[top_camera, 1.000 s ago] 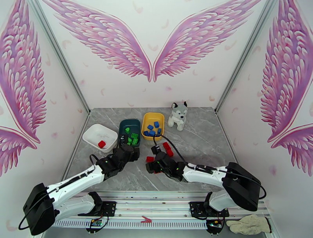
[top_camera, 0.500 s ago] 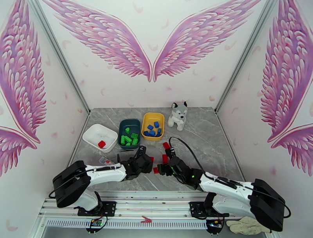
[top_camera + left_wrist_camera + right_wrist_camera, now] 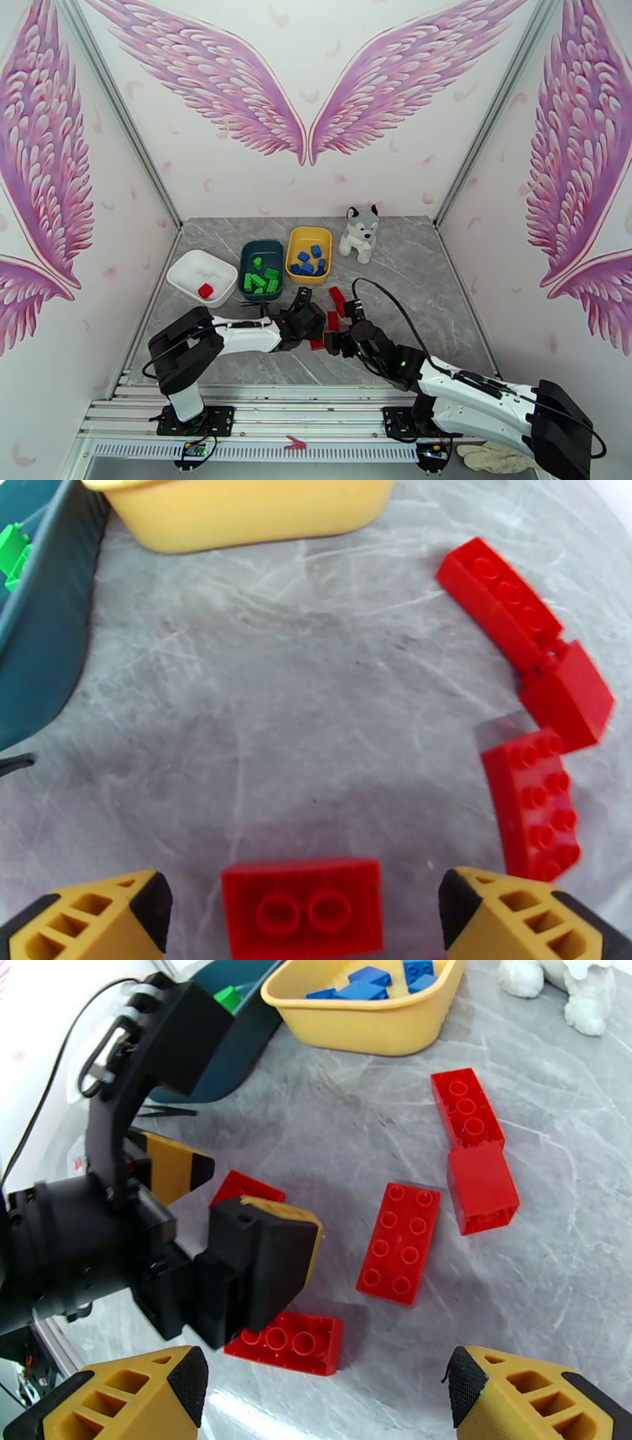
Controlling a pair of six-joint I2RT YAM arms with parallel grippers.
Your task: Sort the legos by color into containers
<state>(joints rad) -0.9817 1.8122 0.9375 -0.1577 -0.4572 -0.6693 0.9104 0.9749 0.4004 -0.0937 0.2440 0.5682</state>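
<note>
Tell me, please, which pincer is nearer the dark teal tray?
Left. The left pincer sits just right of the dark teal tray, by its near end; the right pincer lies further right.

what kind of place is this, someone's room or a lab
Probably a robot-lab test booth, not a room: a left arm and right arm bolted to a metal rail, wing-printed wall panels boxing in one small table, and a plush husky as a prop.

Both arms are extended forward, low over the surface, with wrists held close together. The left gripper [image 3: 310,325] and the right gripper [image 3: 333,341] are each kept with fingers [image 3: 95,916] spread wide.
</note>
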